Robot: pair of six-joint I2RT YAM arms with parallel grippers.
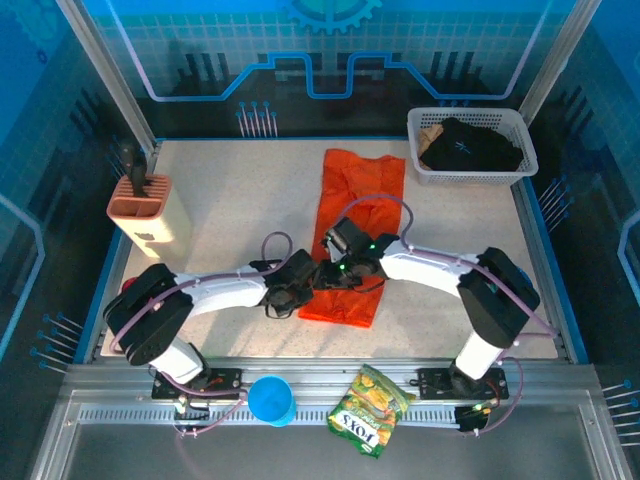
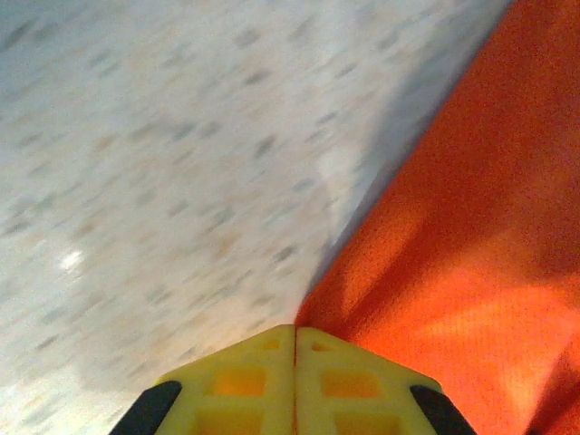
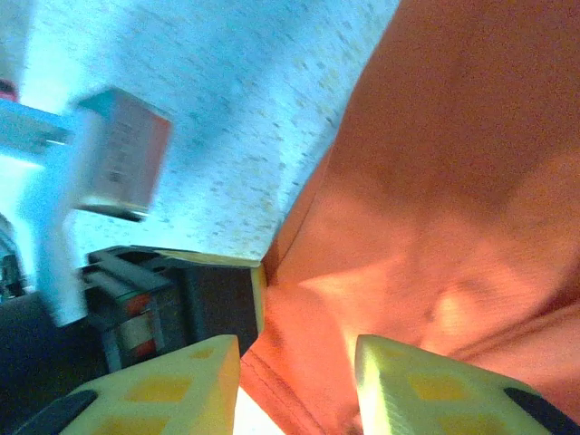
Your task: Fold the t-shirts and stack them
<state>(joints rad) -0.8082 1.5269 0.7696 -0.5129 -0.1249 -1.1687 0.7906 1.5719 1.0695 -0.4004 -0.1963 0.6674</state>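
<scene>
Folding looks partly done from above: the orange shirt lies as a strip on the bench, and the black shirt sits unfolded in the basket. Left wrist: left fingers pressed together, pinching the orange shirt's edge. Right wrist: right fingers spread over it.

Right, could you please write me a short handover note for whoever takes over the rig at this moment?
Left tool: shut at the near left edge of the orange t-shirt; grip on cloth unclear.
Right tool: open over the same shirt.
Orange shirt lies as a long strip mid-table, not yet fully folded.
Black t-shirt is bunched in the basket.
To do: finish orange, fold black, stack.
</scene>
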